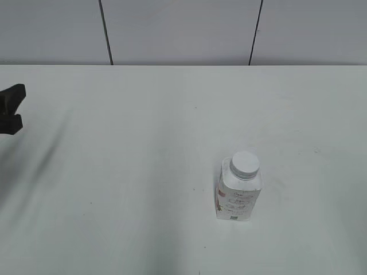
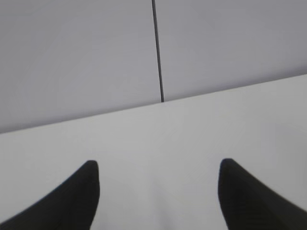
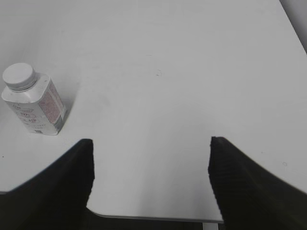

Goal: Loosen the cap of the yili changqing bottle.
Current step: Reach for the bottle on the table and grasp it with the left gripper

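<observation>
The yili changqing bottle [image 1: 238,195] stands upright on the white table, right of the middle and near the front. Its white ribbed cap [image 1: 245,164] sits on the neck. The bottle also shows in the right wrist view [image 3: 36,105] at the far left, with the cap [image 3: 19,76] on top. My left gripper [image 1: 11,109] is at the far left edge of the exterior view, far from the bottle; in the left wrist view [image 2: 158,167] it is open and empty. My right gripper [image 3: 151,143] is open and empty over the table's front edge; it is outside the exterior view.
The white table [image 1: 143,143] runs back to a grey panelled wall [image 1: 183,28] with dark seams. The table's front edge [image 3: 153,218] shows between my right jaws. Nothing else stands on the table.
</observation>
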### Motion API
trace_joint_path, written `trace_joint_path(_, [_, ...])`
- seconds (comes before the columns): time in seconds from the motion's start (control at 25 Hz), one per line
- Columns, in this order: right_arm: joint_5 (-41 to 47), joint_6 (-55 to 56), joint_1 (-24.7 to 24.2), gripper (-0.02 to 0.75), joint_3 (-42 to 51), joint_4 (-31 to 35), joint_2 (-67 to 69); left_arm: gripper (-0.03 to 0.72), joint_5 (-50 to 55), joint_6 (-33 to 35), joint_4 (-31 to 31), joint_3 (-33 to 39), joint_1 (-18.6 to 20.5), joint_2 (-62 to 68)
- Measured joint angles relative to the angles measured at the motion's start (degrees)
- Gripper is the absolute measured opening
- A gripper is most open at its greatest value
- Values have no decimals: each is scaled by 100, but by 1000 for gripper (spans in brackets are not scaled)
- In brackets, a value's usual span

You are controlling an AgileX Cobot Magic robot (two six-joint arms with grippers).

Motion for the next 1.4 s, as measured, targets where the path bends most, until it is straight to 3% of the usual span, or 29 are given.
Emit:
trace_joint_path(0.16, [0,0,0,587,0,0,0,463,-224,-421,261,-5,0,545])
trace_joint_path(0.52, [0,0,0,587,0,0,0,452,-1706,-547,2147,-5,0,1556])
trace_joint_path(0.92, [0,0,0,587,0,0,0,451,-1815,-565,2989,-16,0,2084])
trace_joint_path(1.16, [0,0,0,587,0,0,0,449,-1827,-602,4257,-328,0,2091])
trace_joint_path(1.4, [0,0,0,587,0,0,0,472,-1699,-1184,5244,-829,0,2091])
